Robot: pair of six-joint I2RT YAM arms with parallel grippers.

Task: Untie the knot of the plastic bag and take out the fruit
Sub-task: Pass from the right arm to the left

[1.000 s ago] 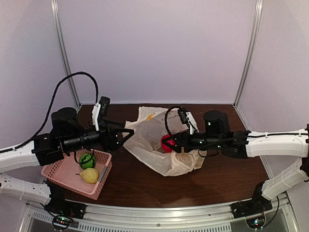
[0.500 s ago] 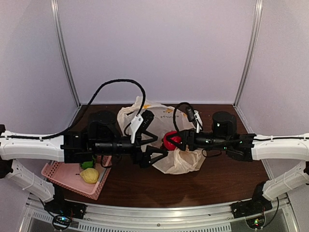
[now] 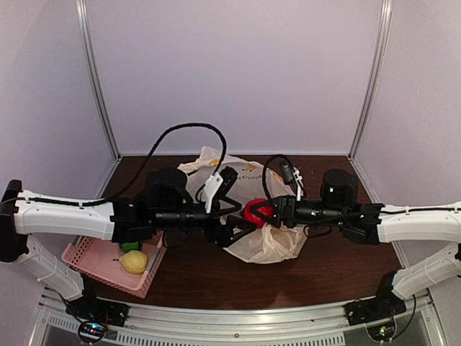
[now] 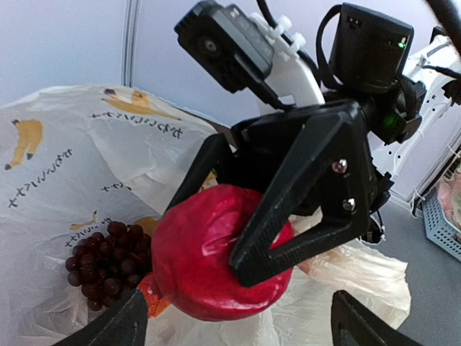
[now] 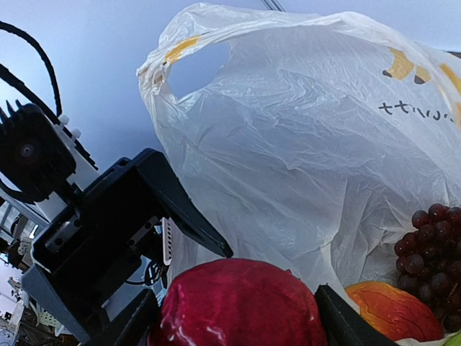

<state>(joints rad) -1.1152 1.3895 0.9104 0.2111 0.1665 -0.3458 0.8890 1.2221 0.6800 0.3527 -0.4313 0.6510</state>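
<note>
Top external view first, from the near edge: the pink basket (image 3: 88, 265) stands on the worktop (image 3: 324, 281) at the left, with a yellow pear (image 3: 133, 262) and a green ball (image 3: 130, 245) inside it. One second ago the left arm was stretched over this basket. Now it has swung across to the middle, and the left tool (image 3: 236, 231) is just beside the red apple (image 3: 256, 211).

The left wrist view shows the left tool's fingers (image 4: 119, 328) spread wide with nothing between them, and the apple straight in front. The right tool (image 4: 216, 238) is closed firmly on this apple and holds it above the mouth of the plastic bag (image 3: 270, 244). The apple has hardly moved in this second.

Behind it the bag lies open and crumpled, and one handle loop (image 5: 194, 68) hangs free. I see no knot, so I judge it is already untied. A grape bunch (image 4: 101, 267) is still inside the bag.

To my judgement a handover is being prepared, so that the left tool can carry the apple to the basket. The grapes remain to be taken out.
</note>
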